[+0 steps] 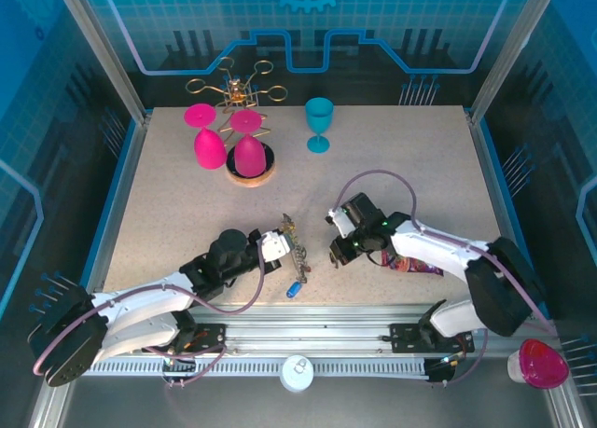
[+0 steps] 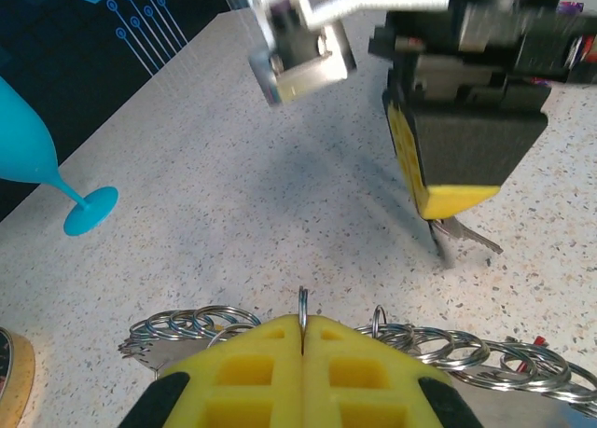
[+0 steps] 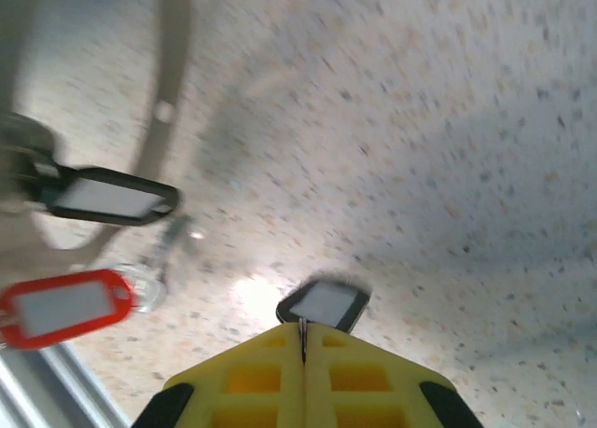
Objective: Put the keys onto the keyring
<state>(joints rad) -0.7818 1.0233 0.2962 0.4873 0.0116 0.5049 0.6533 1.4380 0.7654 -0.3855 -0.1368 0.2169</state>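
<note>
My left gripper [image 1: 284,245] is shut on one silvery split ring [image 2: 301,305] of the keyring [image 1: 292,242]. More of the keyring's rings [image 2: 187,324] fan out to both sides of my yellow pads [image 2: 252,372]. My right gripper [image 1: 337,253] hovers just right of the keyring, shut on a key with a black tag [image 3: 324,302]. In the left wrist view that key [image 2: 459,238] hangs below the right gripper [image 2: 449,204], close to the table. A blue fob [image 1: 294,288] lies near the front edge. A black-tagged key [image 3: 112,197] and a red-tagged key [image 3: 63,307] lie blurred at the left.
At the back stand a gold wire rack [image 1: 239,85], two upturned pink goblets [image 1: 209,146] by a wooden base [image 1: 250,174], and a teal goblet [image 1: 319,122]. Coloured bits [image 1: 417,266] lie under my right arm. A pink cup [image 1: 538,363] sits off the front right corner.
</note>
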